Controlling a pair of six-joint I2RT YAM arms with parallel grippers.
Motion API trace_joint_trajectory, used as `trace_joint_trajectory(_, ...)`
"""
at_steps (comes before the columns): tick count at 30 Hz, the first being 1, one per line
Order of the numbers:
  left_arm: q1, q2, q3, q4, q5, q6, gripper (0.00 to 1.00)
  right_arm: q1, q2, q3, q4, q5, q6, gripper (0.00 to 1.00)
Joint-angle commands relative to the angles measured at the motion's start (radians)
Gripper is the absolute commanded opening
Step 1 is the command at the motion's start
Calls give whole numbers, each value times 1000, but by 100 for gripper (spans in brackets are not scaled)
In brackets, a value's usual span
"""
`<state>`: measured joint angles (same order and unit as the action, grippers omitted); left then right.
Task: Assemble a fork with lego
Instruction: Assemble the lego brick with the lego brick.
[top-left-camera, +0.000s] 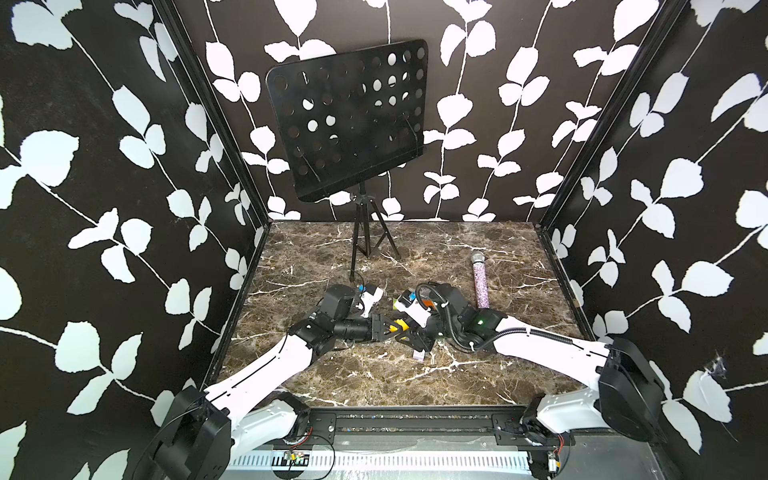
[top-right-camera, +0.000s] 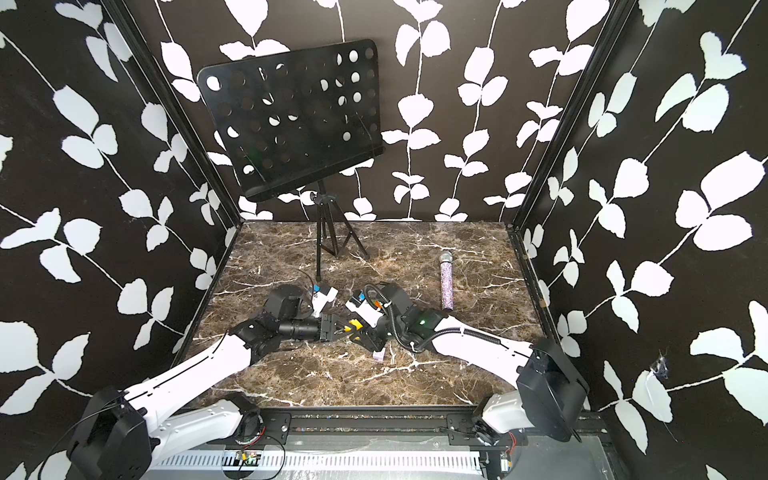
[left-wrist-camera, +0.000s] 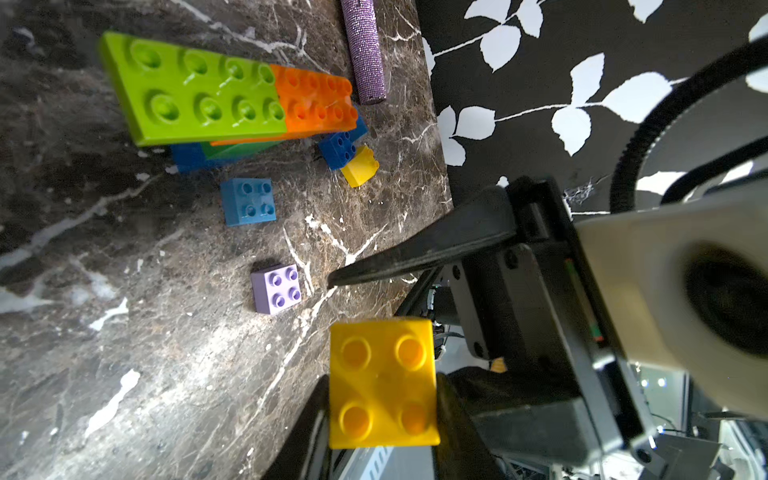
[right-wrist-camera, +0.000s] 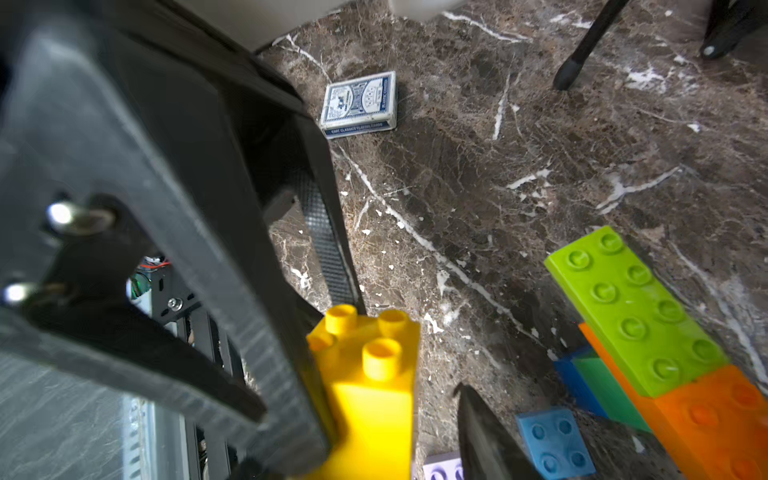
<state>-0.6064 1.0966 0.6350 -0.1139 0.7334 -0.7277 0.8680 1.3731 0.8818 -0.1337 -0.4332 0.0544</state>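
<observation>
The left gripper (top-left-camera: 394, 327), coming from the left side, grips a yellow brick (left-wrist-camera: 382, 382) between its fingers and holds it off the table (top-left-camera: 374, 386) near the middle. The right gripper (top-left-camera: 407, 336) faces it from the right with its jaws apart. One fingertip (left-wrist-camera: 395, 259) stands clear of the brick, and the other cannot be made out.

The fork (left-wrist-camera: 232, 95), only part built, stands on the table just left of the near end of the microphone (top-left-camera: 481, 282). It is a long lime piece and an orange piece end to end on top of blue and green pieces. The right arm (top-left-camera: 540, 345) hides it in both top views.

Loose near it lie a light blue brick (left-wrist-camera: 248, 202), a lilac brick (left-wrist-camera: 276, 289), and a dark blue brick (left-wrist-camera: 338, 149) with a small yellow brick (left-wrist-camera: 360, 166) just beside it. A pack of cards (right-wrist-camera: 359, 104) lies flat on the table, and a music stand (top-left-camera: 347, 120) stands at the far side.
</observation>
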Motion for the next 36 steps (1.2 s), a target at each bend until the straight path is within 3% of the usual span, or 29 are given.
trace_joint_trajectory(1, -4, 29, 81, -150, 14, 156, 19, -36, -52, 21, -78, -64, -54, 55)
trace_joint_trajectory(6, -1, 89, 210, -287, -24, 340, 18, -92, -123, 13, -150, -105, -65, 55)
trace_joint_trajectory(11, -2, 168, 397, -459, -114, 592, 23, -162, -209, 3, -237, 73, -53, 55)
trace_joint_trajectory(19, -5, 318, 643, -545, -123, 917, 27, -298, -329, -47, -232, 186, 10, 56)
trace_joint_trajectory(24, -4, 357, 680, -495, -96, 1108, 28, -389, -321, -47, -231, 121, 52, 56)
trace_joint_trajectory(29, -12, 383, 678, -424, -47, 1310, 28, -412, -293, -53, -200, 66, 83, 56)
trace_joint_trajectory(32, -13, 425, 708, -417, -82, 1417, 28, -420, -275, -63, -182, 38, 103, 56)
trace_joint_trajectory(36, -18, 540, 807, -529, -120, 1514, 28, -427, -254, -70, -175, 14, 117, 56)
